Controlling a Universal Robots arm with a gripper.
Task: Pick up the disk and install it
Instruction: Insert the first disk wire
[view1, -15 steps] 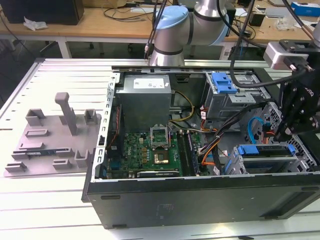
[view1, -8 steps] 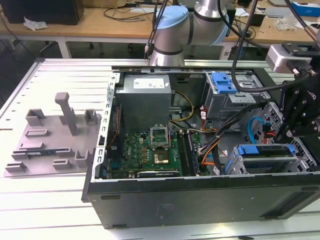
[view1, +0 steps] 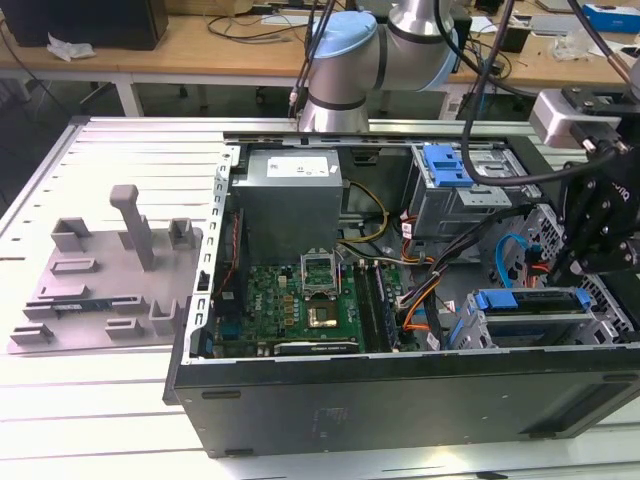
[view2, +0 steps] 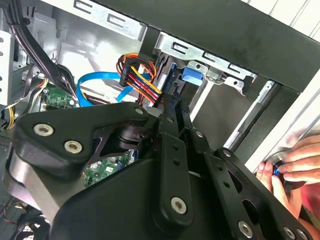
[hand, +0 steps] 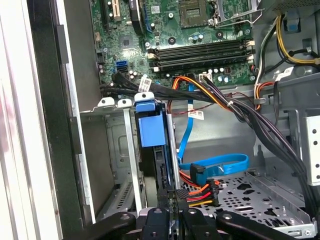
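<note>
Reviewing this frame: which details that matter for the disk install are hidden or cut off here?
- The disk: in the first wrist view its body is hidden inside the drive cage; just the blue carrier frame and an edge show.
- Whether it is fully seated: not visible.
- The gripper: cut off by the picture edge; in the second wrist view its own linkage hides the jaws.
- A person's hand: cut off by the picture edge.

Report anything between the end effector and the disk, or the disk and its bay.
Nothing visible. The blue-framed silver-grey disk already sits in the grey metal drive bay, right at the black end effector; the orange-red-yellow cable bundle lies beside them.
</note>
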